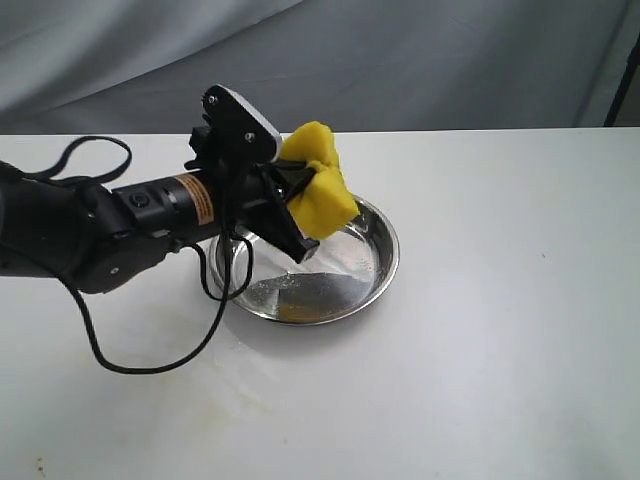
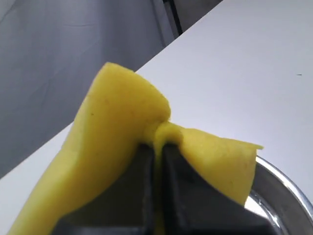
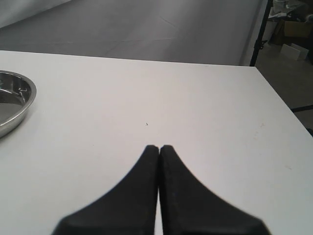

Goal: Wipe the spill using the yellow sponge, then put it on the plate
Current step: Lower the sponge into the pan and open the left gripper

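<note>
**Sponge hangs over the plate: the drop is straight down**

Your left pincer [image 1: 303,200] is clamped almost fully shut on the bright yellow rectangular foam sponge [image 1: 322,190]. It bites the block across its middle, so hard that the foam folds into two lobes flaring out on either side of the jaws. The sponge's long axis therefore runs crosswise to the pincer, one lobe above and one below the tips in the exterior view.

The relation that matters is with the round, shallow stainless-steel plate [image 1: 388,252]. The sponge is in the air, clear of the plate and above its bowl. Its lower lobe reaches in over the shiny base rather than staying outside the rim. From the pincer, the plate lies below and slightly ahead of the tips. The left wrist view agrees, showing the rim just beyond the sponge's edge.

As I judge it, you need little sideways travel: lower a little, perhaps ease toward the plate's centre, then open. Expect the squeezed foam to spring back when released, so a release too near the rim could tip it out.

Your right pincer [image 3: 159,147] is closed and holds nothing. It sits over the bare white bench [image 3: 205,107], well apart from the plate. The left arm is plainly the nearer one.

I cannot make out the spill with any certainty on the bench beside the plate.
</note>
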You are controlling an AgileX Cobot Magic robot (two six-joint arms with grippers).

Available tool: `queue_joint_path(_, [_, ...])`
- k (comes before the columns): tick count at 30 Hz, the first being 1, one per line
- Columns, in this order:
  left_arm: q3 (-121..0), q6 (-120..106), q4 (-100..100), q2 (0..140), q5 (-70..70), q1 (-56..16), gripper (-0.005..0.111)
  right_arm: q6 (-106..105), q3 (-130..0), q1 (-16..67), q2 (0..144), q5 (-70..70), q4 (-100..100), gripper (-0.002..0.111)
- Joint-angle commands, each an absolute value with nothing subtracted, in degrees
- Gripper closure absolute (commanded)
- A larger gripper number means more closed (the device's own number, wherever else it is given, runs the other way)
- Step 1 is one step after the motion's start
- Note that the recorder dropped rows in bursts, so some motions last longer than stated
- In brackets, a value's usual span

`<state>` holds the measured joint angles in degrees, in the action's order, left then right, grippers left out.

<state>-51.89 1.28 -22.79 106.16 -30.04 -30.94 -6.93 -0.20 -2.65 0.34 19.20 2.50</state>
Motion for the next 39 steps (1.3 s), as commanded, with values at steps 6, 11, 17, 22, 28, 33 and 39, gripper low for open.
queue_joint_path(6, [-53.36,1.46,-17.89,112.58,-33.02,-30.84,0.106,-6.93,0.0,-2.43,0.0,19.16,2.27,0.108])
queue_joint_path(11, [-53.5,1.46,-16.85,112.58,-31.63,-30.84,0.091,-6.93,0.0,-2.43,0.0,19.16,2.27,0.108])
queue_joint_path(17, [-53.5,1.46,-16.85,112.58,-28.0,-30.84,0.043,-6.8,0.0,-2.43,0.0,19.16,2.27,0.108])
queue_joint_path(22, [-53.5,3.02,-16.85,111.71,-26.72,-30.84,0.03,-6.8,0.0,-2.43,0.0,19.16,2.27,0.108])
queue_joint_path(28, [-53.5,3.11,-16.85,104.43,-20.6,-30.84,0.031,-6.8,0.0,-2.43,0.0,19.16,2.27,0.108])
queue_joint_path(33, [-53.5,3.0,-16.85,94.85,-9.79,-30.6,0.036,-6.97,0.0,-2.43,0.0,19.16,2.27,0.108])
queue_joint_path(39, [-53.5,3.0,-16.85,83.63,1.38,-28.84,0.069,-6.97,0.0,-2.43,0.0,19.16,2.27,0.108])
